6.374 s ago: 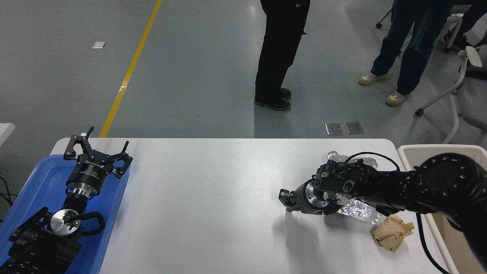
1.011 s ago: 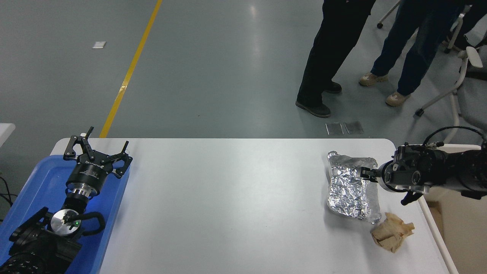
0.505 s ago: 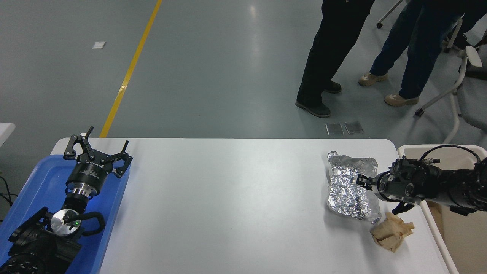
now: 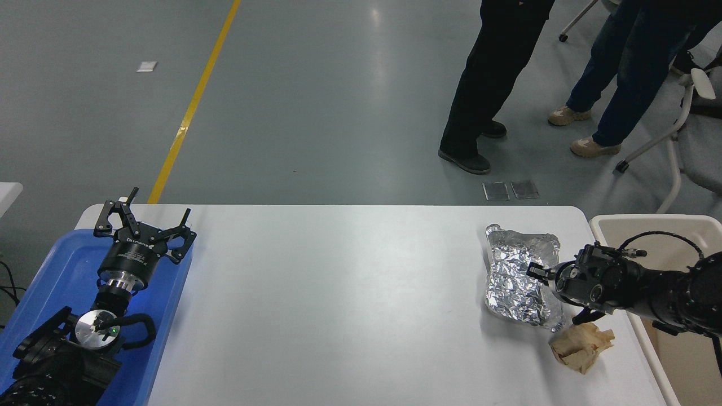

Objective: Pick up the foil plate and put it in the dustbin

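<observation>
Reaching in from the right edge, the right hand [image 4: 538, 272] sits at the right rim of the foil plate [image 4: 519, 276]; I cannot tell if it grips. The plate lies on the counter [image 4: 338, 304], the dustbin [image 4: 615, 224] behind the hand. The left hand [image 4: 144, 225] is spread open over a blue tray [image 4: 62, 265].

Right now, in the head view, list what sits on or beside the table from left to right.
Blue tray → left end effector, parked over the tray's right edge → foil plate → right end effector, at the plate's right rim → dustbin. The crumpled brown paper ball overlaps the plate and arm sideways, so it is left out.
</observation>
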Robot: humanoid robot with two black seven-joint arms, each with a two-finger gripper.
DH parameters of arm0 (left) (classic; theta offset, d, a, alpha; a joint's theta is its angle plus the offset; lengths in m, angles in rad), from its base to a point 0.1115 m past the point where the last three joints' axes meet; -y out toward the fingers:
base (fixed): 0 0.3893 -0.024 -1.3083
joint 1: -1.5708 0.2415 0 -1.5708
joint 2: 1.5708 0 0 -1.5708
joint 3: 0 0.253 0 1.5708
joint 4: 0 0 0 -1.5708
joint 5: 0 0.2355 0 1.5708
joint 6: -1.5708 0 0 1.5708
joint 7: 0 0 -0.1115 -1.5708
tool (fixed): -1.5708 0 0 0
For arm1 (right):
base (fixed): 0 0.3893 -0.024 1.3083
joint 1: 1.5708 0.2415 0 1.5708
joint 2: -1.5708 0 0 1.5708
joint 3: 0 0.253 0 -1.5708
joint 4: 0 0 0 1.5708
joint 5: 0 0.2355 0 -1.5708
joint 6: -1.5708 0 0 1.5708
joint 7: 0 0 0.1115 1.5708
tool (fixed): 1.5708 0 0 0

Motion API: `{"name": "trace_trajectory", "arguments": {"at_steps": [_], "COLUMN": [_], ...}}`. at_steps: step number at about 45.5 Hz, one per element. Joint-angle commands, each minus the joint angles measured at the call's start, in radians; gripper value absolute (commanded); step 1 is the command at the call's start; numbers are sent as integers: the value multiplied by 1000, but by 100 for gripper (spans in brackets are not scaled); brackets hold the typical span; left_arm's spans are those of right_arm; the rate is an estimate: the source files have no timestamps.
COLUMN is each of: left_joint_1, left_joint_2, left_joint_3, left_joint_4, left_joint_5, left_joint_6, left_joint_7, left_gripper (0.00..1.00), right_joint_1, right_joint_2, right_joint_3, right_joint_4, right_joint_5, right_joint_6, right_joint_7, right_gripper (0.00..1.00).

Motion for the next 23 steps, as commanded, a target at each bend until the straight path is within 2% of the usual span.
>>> {"name": "trace_trajectory", "arguments": {"at_steps": [1,11,23], "left_joint_1": [0,0,-3], "left_joint_2": [0,0,0], "left_joint_3": [0,0,6], "left_joint_4": [0,0,0], "left_joint_5": [0,0,0], "left_joint_6": [0,0,0], "left_joint_7": [0,0,0], "left_gripper": [99,99,99], "right_joint_1": [-2,37,188], "right_joint_2": [-3,-32,-121], "right_joint_3": [13,19,-34], "right_joint_4": [24,64,282], "right_joint_5": [2,85,88], "right_joint_6": [2,11,19], "right_joint_7": [-2,-1,-1], "right_gripper": [0,0,0]}}
